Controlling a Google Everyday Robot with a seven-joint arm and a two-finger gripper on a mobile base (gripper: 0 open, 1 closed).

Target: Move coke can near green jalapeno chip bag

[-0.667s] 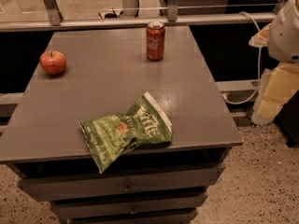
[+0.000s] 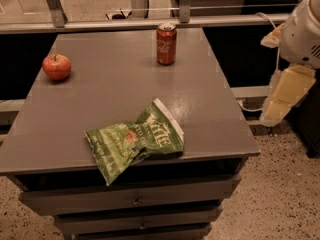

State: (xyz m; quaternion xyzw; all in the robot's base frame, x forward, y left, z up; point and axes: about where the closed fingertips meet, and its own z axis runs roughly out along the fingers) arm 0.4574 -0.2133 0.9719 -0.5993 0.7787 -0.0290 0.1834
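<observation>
Your gripper hangs off the right side of the grey cabinet top, out past its right edge and above the speckled floor, well apart from everything on the surface. It is spread wide open.

The coke can stands upright close to the far edge, a little right of centre. The green jalapeno chip bag lies crumpled at the near edge, one corner hanging over the front above the drawers.

Between can and bag you have a broad stretch of bare top. There is also a bare strip to the right of the bag, running to the right edge. A red apple sits near the left edge, well apart from both.
</observation>
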